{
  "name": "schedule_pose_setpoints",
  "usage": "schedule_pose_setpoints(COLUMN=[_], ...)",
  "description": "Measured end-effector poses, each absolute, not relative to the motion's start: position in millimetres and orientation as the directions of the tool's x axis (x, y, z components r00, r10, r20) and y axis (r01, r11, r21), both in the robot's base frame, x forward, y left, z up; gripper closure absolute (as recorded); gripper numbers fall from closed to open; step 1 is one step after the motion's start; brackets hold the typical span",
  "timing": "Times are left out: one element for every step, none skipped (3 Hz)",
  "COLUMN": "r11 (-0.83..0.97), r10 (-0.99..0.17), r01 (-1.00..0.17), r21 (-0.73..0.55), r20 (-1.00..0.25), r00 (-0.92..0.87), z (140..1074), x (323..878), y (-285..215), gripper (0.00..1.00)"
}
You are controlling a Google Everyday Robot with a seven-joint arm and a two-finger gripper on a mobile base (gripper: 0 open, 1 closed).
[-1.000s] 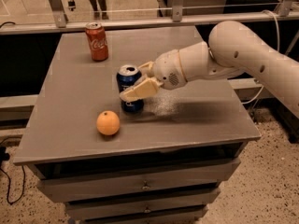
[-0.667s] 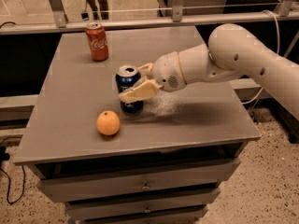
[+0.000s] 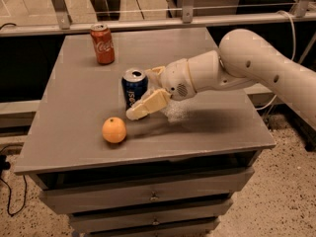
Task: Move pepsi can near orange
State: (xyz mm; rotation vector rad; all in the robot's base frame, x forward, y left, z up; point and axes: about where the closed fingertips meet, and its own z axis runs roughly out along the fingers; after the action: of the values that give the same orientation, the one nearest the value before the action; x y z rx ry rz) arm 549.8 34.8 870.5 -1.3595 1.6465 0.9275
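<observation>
The dark blue pepsi can (image 3: 133, 89) stands upright on the grey table (image 3: 74, 107), a little up and right of the orange (image 3: 114, 130). My gripper (image 3: 142, 94) reaches in from the right and straddles the can. Its near finger (image 3: 148, 105) lies in front of the can's lower right side, with its tip clear of the can. The far finger (image 3: 157, 72) shows behind the can. The fingers stand open around the can. A small gap of table separates the can and the orange.
A red cola can (image 3: 102, 43) stands at the table's back left. My white arm (image 3: 256, 68) spans the right half of the table. Drawers (image 3: 153, 196) sit below the front edge. A metal railing (image 3: 182, 19) runs behind the table.
The near finger has swung forward, away from the can's side, towards the table's front. The can and the orange have stayed in place.
</observation>
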Motion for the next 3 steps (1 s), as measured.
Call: schedule_pose_setpoints(r11=[0.168, 0.192, 0.225], r10=[-0.416, -0.427, -0.444], r01=[-0.985, -0.981, -0.961], r21=[0.037, -0.035, -0.161], r20=[-0.904, -0.903, -0.895], r00=[-0.105, -0.052, 0.046], z=[878.8, 913.2, 966.7], x=[548.4, 549.5, 554.5], y=[25.8, -10.3, -62.2], gripper=[0.00, 0.00, 0.00])
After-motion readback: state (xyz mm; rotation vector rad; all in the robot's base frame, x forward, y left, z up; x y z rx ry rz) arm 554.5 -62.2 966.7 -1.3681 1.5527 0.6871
